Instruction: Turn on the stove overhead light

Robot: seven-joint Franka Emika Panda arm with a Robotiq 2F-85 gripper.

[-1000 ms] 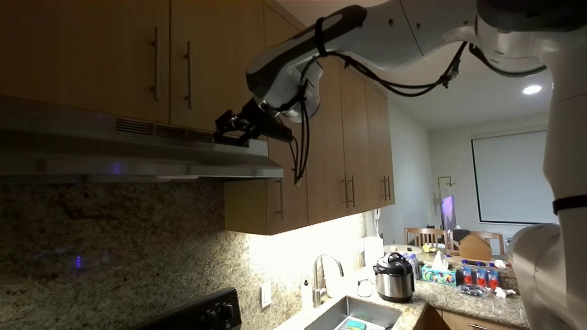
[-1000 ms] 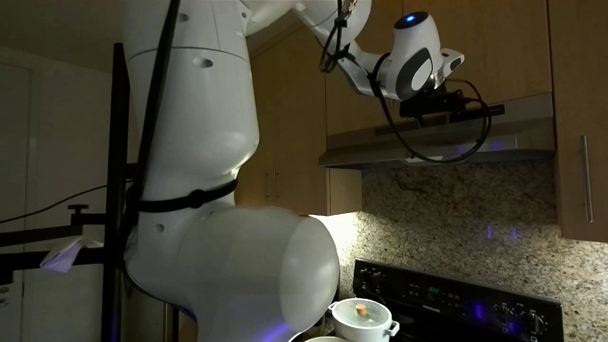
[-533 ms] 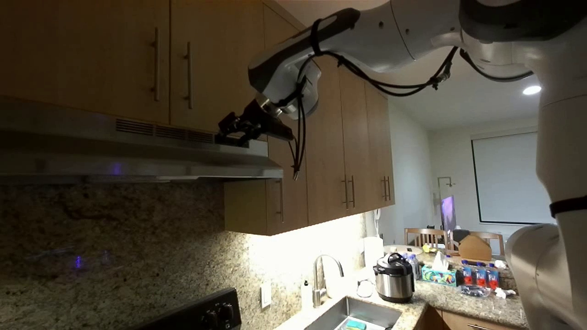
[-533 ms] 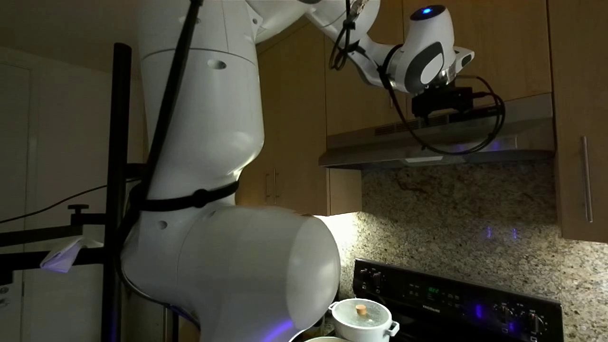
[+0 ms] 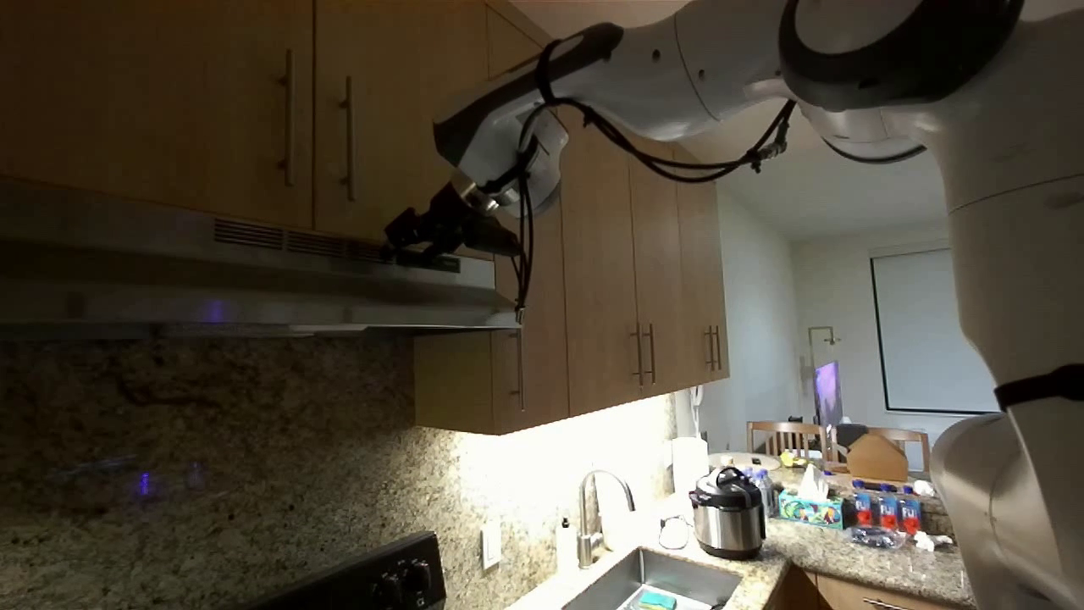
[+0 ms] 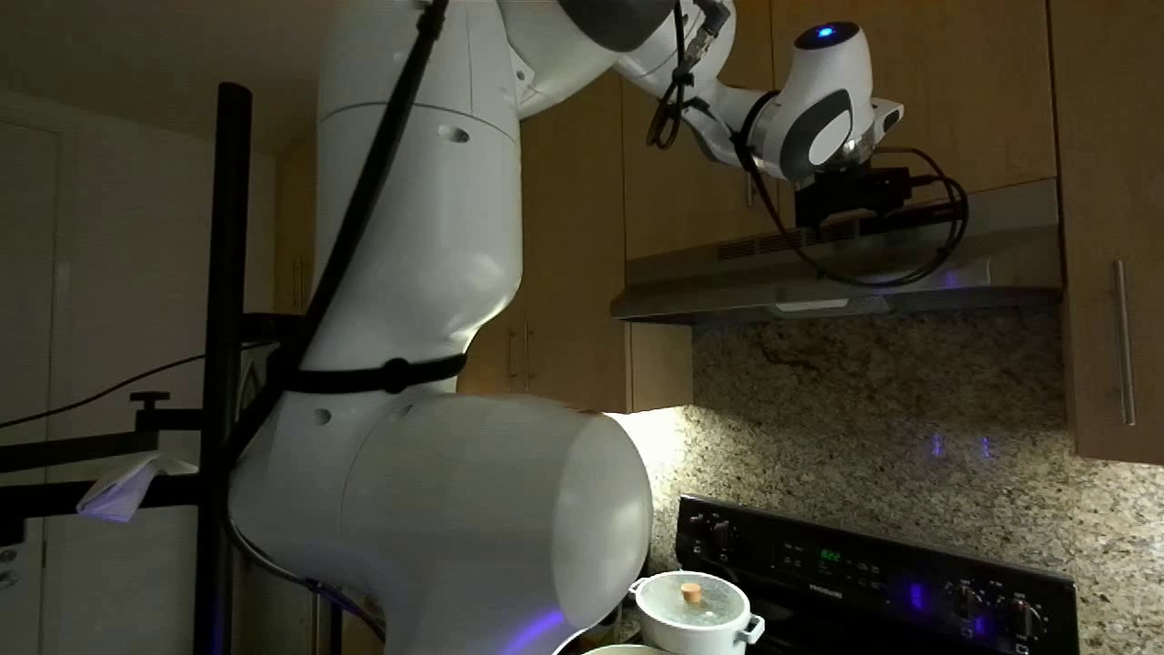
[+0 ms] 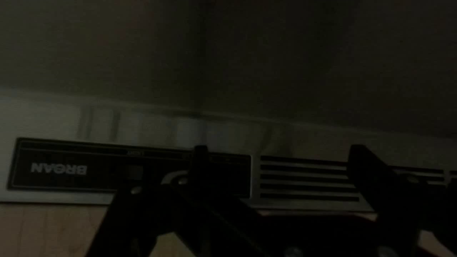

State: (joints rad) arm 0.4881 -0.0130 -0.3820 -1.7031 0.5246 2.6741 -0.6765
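The stove overhead light is the slim grey range hood, seen in both exterior views (image 5: 254,292) (image 6: 873,264) under wooden cabinets. Its underside carries a pale panel (image 6: 812,307), and the stone wall below is dim. On the front, in the wrist view, sits a black control strip (image 7: 59,167) with upside-down BROAN lettering, a small switch (image 7: 134,172) and a pale curved part (image 7: 175,175) partly covered by a finger. My gripper (image 7: 280,150) is open, fingers wide apart, nothing between them. One finger overlaps the strip, the other the vent slots (image 7: 303,180); contact cannot be judged.
Cabinet doors with long bar handles (image 5: 350,140) rise just above the hood. Arm cables (image 6: 946,246) loop in front of it. Below are the black stove panel (image 6: 864,573), a white lidded pot (image 6: 696,619) and the sink (image 5: 627,576).
The arm has swung further over toward the hood. In an exterior view my gripper has moved only slightly left along the hood front. The gripper looks open throughout.
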